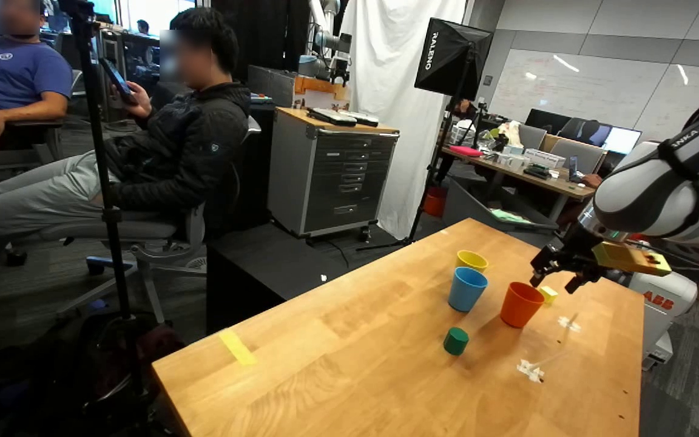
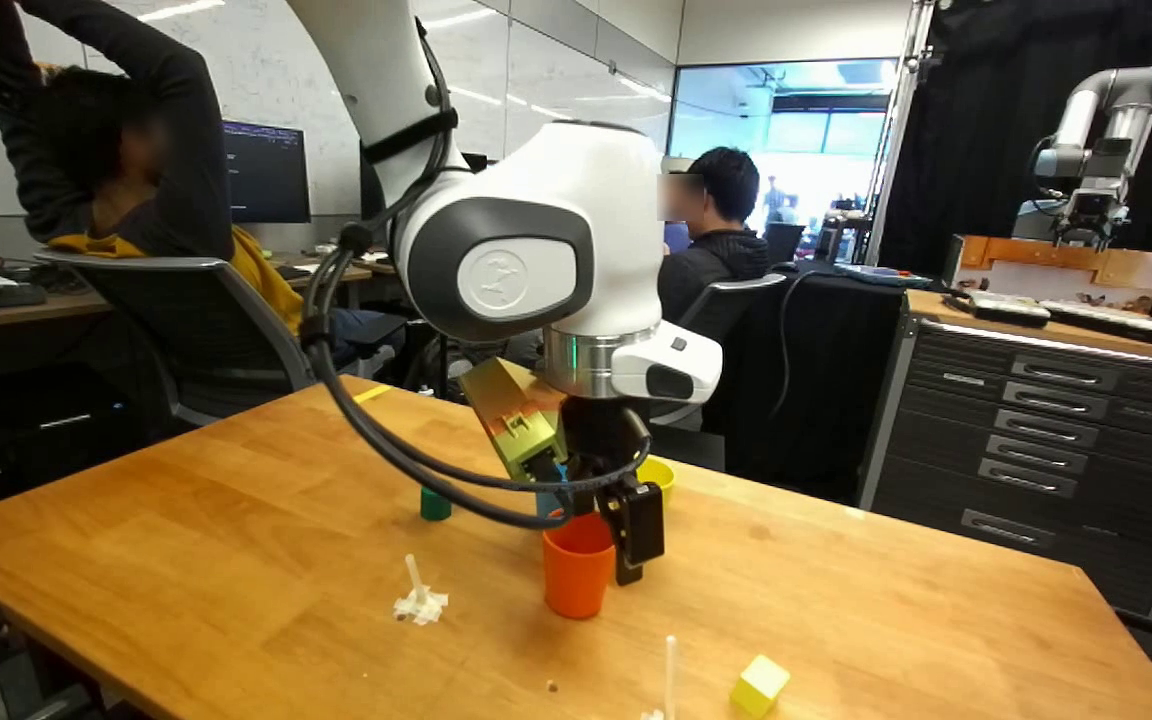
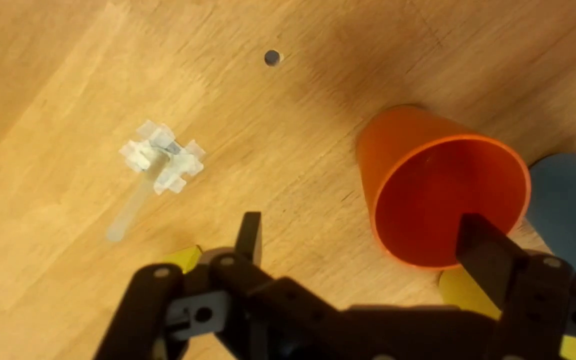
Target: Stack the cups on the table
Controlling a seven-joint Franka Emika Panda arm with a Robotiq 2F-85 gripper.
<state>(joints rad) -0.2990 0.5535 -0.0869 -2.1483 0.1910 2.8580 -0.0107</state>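
The orange-red cup (image 1: 520, 306) stands upright on the wooden table (image 1: 349, 370). The blue cup (image 1: 467, 292) and the yellow cup (image 1: 472, 260) stand upright behind it, close together. All three are separate; in an exterior view the orange-red cup (image 2: 576, 572) shows in front, with the blue cup (image 2: 548, 502) and yellow cup (image 2: 658, 476) partly hidden by the arm. My gripper (image 1: 553, 284) is open and empty, near the orange-red cup on the robot's side. In the wrist view one finger of the gripper (image 3: 361, 220) overlaps the mouth of the orange-red cup (image 3: 393, 135); contact cannot be told.
A dark green block (image 1: 456, 342) stands near the cups. A pale yellow cube (image 2: 761, 686) lies on the robot's side. Two thin pegs stick up from white tape patches (image 1: 531, 370) (image 1: 570, 324). A yellow tape strip (image 1: 237, 347) marks the far end.
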